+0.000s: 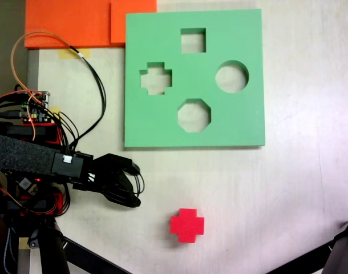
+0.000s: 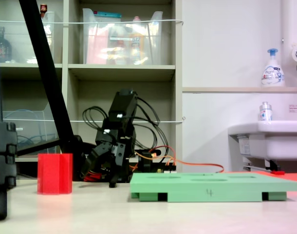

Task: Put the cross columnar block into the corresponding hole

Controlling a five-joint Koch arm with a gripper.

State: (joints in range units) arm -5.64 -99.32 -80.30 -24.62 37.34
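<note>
The step in hand looks like the approach: the gripper [image 1: 134,185] hangs with its jaws parted and nothing between them, well apart from the cross columnar block [image 1: 187,225], which stands upright on the bare table, plus face up and long axis vertical (clear of the green board [image 1: 242,125]). Next it must reach the block, then carry it to the corresponding hole [image 1: 156,78].

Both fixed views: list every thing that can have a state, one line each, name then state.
gripper: open, holding nothing, off the board's lower-left corner in a fixed view.
cross columnar block: upright on the table, free, apart from the gripper and board.
green foam board: flat on the table.
cross-shaped hole: empty.
square hole: empty.
round hole: empty.
octagonal hole: empty.
</note>
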